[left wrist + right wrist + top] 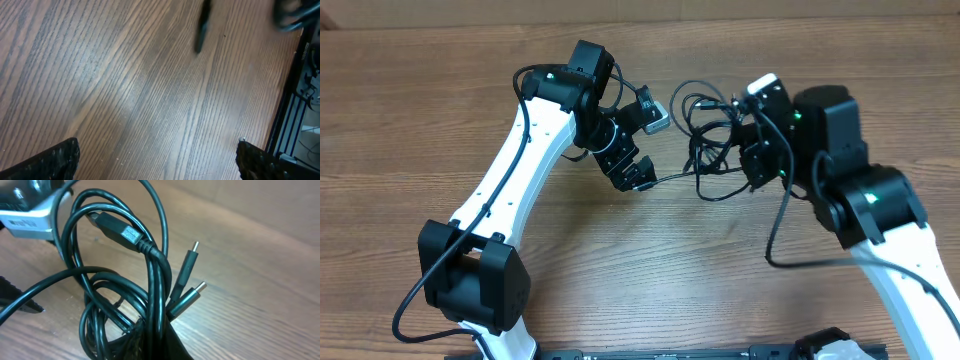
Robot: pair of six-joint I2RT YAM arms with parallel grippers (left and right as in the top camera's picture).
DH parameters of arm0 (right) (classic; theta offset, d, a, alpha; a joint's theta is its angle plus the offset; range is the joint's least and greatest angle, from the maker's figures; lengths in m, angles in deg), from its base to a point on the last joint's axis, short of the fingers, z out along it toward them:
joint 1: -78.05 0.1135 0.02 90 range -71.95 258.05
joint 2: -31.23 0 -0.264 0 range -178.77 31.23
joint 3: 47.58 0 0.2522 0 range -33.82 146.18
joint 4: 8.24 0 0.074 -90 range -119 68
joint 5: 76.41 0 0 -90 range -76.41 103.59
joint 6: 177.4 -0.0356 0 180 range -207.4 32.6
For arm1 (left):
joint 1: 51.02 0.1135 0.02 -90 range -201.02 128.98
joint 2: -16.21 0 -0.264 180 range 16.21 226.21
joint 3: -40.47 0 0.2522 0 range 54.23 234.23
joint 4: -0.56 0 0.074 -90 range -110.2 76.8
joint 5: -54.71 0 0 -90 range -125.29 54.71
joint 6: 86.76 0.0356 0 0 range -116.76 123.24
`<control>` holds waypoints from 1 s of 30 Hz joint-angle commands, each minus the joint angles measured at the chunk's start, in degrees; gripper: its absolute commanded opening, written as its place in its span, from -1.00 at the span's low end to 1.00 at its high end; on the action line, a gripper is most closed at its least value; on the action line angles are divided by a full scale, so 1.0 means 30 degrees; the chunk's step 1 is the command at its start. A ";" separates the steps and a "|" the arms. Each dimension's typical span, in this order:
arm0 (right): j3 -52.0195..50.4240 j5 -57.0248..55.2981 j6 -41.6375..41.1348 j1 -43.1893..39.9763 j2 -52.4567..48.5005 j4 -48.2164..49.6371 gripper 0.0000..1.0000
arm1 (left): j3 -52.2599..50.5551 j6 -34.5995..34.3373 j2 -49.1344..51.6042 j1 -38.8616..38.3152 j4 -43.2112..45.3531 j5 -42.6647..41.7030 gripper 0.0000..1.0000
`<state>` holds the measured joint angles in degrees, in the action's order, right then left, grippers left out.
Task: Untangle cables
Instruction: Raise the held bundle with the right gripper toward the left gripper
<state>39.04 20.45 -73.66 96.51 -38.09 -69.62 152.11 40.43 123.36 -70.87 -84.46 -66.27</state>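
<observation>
**R holds tangle, L free**

Best bet: L pincer (653,148) shd take one loose plug (186,267) or outer loop, then pull slow away from R, no yanking. Cables (708,150) sit upper centre of overhead frame, bunch clenched in R pincer (748,165). L pincer is released wide, just left of them.
</observation>
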 commanded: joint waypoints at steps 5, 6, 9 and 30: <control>0.0648 -0.1144 0.0000 0.0036 0.1304 0.0182 -0.92 | 0.0503 -0.0109 0.0124 -0.0015 -0.0007 0.0036 0.99; 0.0648 -0.1151 0.0007 0.0036 0.1326 0.0168 -0.93 | 0.0503 -0.0109 0.0124 -0.0015 -0.0007 0.0036 0.99; 0.0634 -0.1501 0.0007 0.0036 0.1304 -0.0160 -0.92 | 0.0503 -0.0109 0.0124 -0.0015 -0.0007 0.0036 0.99; 0.0612 -0.2907 0.0073 0.0044 0.1304 -0.2586 -0.92 | 0.0503 -0.1851 0.0117 -0.0022 0.3672 -0.4976 0.99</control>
<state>39.04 12.10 -73.60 96.51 -35.25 -77.79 152.11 38.64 123.36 -70.87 -75.96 -72.28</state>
